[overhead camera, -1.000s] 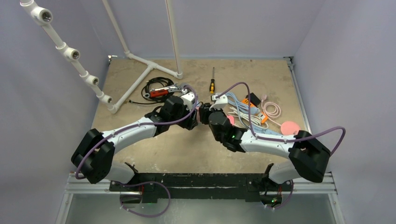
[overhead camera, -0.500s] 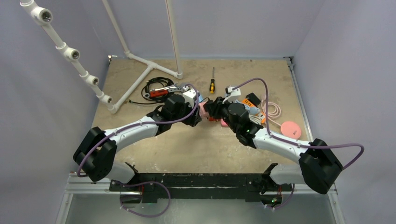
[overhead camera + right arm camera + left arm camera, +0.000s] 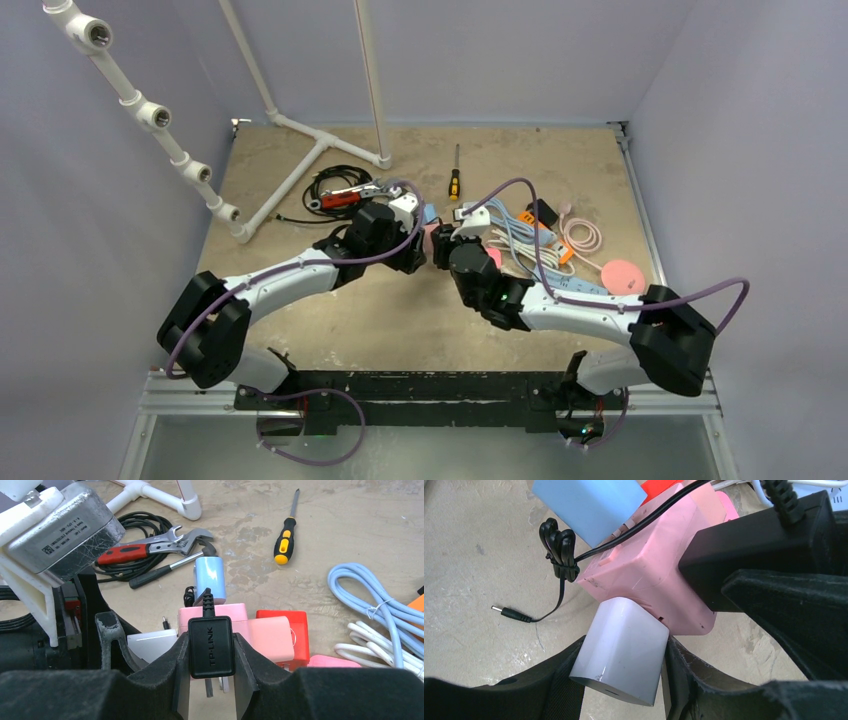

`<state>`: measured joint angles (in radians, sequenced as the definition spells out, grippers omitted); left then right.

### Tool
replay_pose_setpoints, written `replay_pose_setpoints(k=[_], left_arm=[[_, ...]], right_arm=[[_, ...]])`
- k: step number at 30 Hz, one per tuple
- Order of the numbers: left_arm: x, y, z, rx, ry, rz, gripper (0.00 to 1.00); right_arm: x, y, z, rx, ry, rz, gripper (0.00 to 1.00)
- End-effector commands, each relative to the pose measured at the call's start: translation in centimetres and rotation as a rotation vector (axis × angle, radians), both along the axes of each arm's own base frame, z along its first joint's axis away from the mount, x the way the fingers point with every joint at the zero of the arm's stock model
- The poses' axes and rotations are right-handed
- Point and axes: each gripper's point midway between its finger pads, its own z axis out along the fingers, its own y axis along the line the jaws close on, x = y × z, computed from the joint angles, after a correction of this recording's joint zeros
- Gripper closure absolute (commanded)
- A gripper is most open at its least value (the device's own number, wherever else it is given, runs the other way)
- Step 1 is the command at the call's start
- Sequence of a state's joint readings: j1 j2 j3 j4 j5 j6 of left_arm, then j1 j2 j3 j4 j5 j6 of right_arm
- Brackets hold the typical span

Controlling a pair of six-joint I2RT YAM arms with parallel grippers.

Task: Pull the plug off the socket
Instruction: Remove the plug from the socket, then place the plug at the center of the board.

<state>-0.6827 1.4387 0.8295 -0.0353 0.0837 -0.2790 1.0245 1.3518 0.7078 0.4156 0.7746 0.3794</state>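
Socket (image 3: pixel 238 614) mostly behind black plug (image 3: pixel 211 647)

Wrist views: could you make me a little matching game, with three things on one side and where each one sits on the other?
Things:
1. black adapter
2. white charger
3. screwdriver

Places:
A. clamped in the left gripper
B. lying free on the table
C. clamped in the right gripper

Pairs: 1-C, 2-A, 3-B
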Motion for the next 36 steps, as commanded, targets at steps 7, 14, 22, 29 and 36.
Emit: replay_pose_setpoints(k=[7,14,22,29,36], left_arm=[[1.5,1.3,2.0,-0.013,-0.071,0.053,1.00],[-0.2,-1.0,4.3,-0.097,-0.100,-0.126,1.00],[-0.5,-1.2,3.2,-0.084,-0.022,-0.145,1.00],[0.4,-0.5,2.8,-0.069,-0.010,-0.086,0.65],[1.3,0.2,4.0,-0.101,-0.031,-0.027,0.35]], right_arm=[[3.4,-5.5,6.1,0.201,-0.109,-0.107,1.00],[4.4,-5.7,6.2,0.224,-0.125,-0.028,1.00],[3.4,-5.4,7.3,0.256,-0.167,0.035,1.00],[4.5,-9.6,6.7,0.226,-0.121,-0.191,1.00],[4.4,-13.9,5.3,0.269,-0.074,-0.298,1.00]])
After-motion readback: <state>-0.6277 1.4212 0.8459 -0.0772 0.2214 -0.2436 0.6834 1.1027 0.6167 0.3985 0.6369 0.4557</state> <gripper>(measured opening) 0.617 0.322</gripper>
